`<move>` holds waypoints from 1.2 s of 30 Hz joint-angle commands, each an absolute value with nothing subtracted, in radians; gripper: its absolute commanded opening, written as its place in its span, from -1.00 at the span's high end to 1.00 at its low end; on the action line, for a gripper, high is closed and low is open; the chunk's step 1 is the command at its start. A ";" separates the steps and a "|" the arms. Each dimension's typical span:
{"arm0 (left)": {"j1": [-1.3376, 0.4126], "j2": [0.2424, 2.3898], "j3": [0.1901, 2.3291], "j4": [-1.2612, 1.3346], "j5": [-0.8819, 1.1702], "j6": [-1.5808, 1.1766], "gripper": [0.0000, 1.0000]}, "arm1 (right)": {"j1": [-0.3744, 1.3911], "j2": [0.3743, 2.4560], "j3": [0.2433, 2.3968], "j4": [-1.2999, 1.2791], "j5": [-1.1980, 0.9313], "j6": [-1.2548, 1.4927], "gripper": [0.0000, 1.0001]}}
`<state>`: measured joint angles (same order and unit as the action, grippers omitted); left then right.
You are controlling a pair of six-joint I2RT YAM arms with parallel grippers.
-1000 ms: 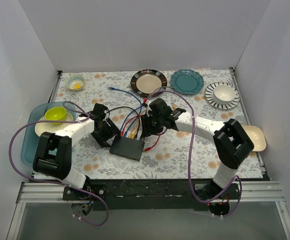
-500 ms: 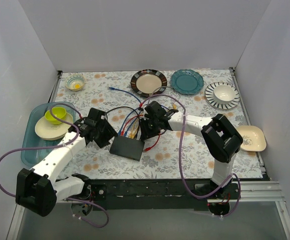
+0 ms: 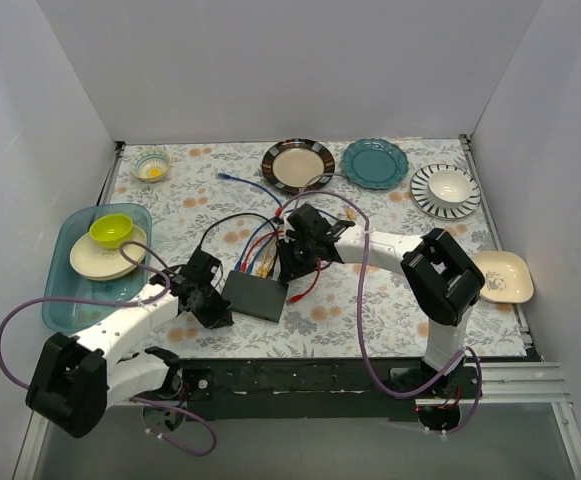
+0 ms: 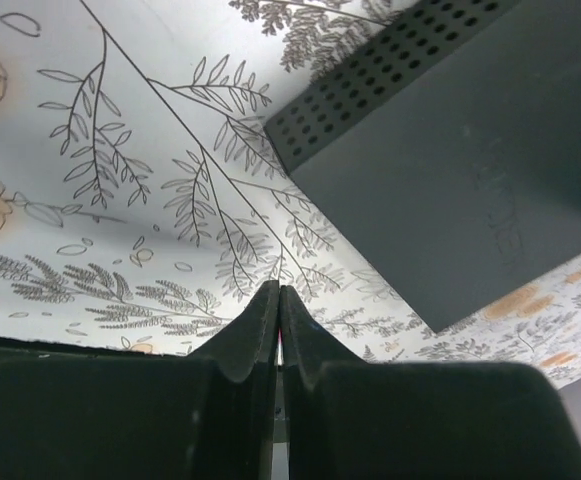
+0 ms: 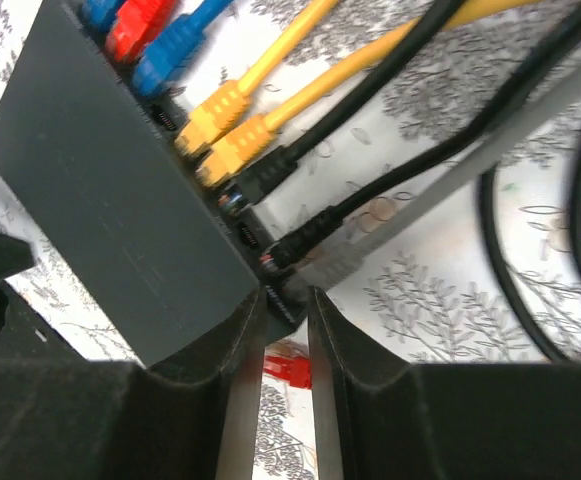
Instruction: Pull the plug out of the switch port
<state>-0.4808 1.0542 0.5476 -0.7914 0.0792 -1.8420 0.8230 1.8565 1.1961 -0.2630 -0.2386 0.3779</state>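
The switch [image 3: 255, 295] is a flat black box on the flowered cloth, with blue, red, yellow and black plugs [image 5: 232, 148] in its far edge. My left gripper [image 3: 210, 306] is shut and empty, its tips [image 4: 278, 292] low over the cloth just left of the switch [image 4: 470, 150]. My right gripper [image 3: 288, 264] stands narrowly open at the right end of the port row. Its fingertips [image 5: 253, 312] straddle the switch's corner [image 5: 120, 220], just short of the last black plug [image 5: 305, 236]. A loose red plug [image 5: 288, 368] lies on the cloth below the gap.
Cables [image 3: 240, 222] loop over the cloth behind the switch. A blue tray [image 3: 62, 300] with a plate and a yellow-green bowl [image 3: 111, 230] sits at the left. Plates [image 3: 297, 164] and bowls line the back, and a cream dish [image 3: 505, 277] lies at the right.
My left arm has drawn back toward the near edge and its gripper has shut beside the switch. My right gripper has narrowed and edged left along the port row.
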 commanded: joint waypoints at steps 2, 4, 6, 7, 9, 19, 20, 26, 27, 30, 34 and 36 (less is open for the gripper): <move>-0.485 1.179 0.522 -0.677 0.132 -1.847 1.00 | 0.865 1.867 1.164 -0.235 -0.285 0.379 0.41; -0.485 1.219 0.525 -0.661 0.124 -1.838 1.00 | 0.882 1.871 1.160 -0.232 -0.310 0.385 0.41; -0.483 1.287 0.541 -0.640 0.114 -1.825 1.00 | 0.903 1.875 1.154 -0.230 -0.328 0.391 0.42; -0.482 1.311 0.552 -0.637 0.110 -1.818 1.00 | 0.910 1.878 1.151 -0.229 -0.336 0.397 0.42; -0.480 1.366 0.593 -0.637 0.089 -1.795 1.00 | 0.929 1.876 1.138 -0.226 -0.350 0.403 0.42; -0.299 1.462 0.738 -0.644 0.046 -1.638 0.68 | 1.002 1.891 1.160 -0.236 -0.440 0.423 0.48; -0.272 1.463 0.747 -0.656 0.035 -1.626 0.63 | 1.002 1.882 1.173 -0.250 -0.439 0.416 0.47; -0.164 1.428 0.842 -0.705 -0.037 -1.559 0.34 | 0.976 1.836 1.409 -0.454 -0.267 0.351 0.22; -0.163 1.401 0.845 -0.709 -0.034 -1.559 0.32 | 0.948 1.830 1.437 -0.465 -0.214 0.350 0.17; -0.164 1.300 0.830 -0.721 -0.002 -1.574 0.31 | 0.867 1.809 1.514 -0.448 -0.147 0.379 0.08; -0.204 1.143 0.756 -0.713 0.115 -1.624 0.31 | 0.747 1.857 1.578 -0.431 -0.118 0.417 0.26; -0.279 1.106 0.727 -0.709 0.155 -1.646 0.35 | 0.686 1.948 1.649 -0.457 -0.142 0.420 0.37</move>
